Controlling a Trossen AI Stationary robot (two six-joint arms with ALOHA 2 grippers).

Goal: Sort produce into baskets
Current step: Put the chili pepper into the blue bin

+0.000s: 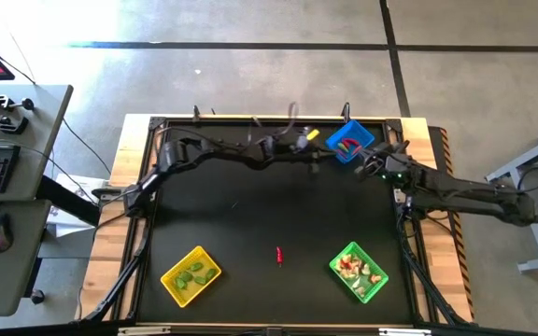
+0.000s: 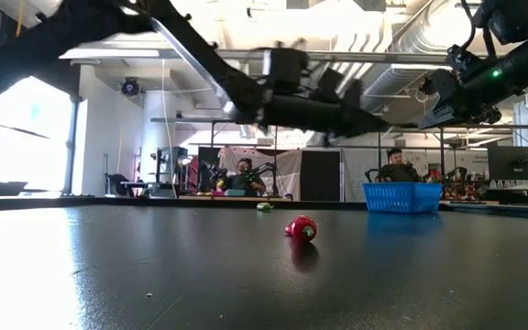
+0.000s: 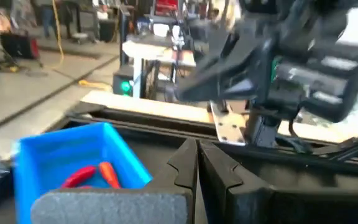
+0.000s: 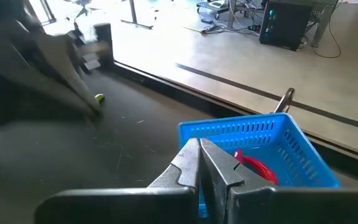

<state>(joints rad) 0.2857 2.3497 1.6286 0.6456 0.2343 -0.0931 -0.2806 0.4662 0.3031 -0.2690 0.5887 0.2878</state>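
Observation:
The blue basket (image 1: 348, 142) stands at the table's far right with red chili pieces (image 3: 87, 175) in it. The yellow basket (image 1: 191, 275), near left, holds green pods. In the green basket (image 1: 358, 271), near right, lie whitish-pink bulbs. One red piece (image 1: 279, 254) lies on the mat between those two, and a small green piece (image 4: 99, 98) lies farther back. My left gripper (image 3: 197, 148) is shut and empty, level, just beside the blue basket. On the basket's other side my right gripper (image 4: 199, 144) hovers, shut and empty.
The black mat (image 1: 269, 215) is bare in its middle. Its raised frame and wooden border (image 1: 138, 126) run round it. The two arms come close together at the far right corner (image 1: 372, 163). People sit in the room beyond the table (image 2: 397, 165).

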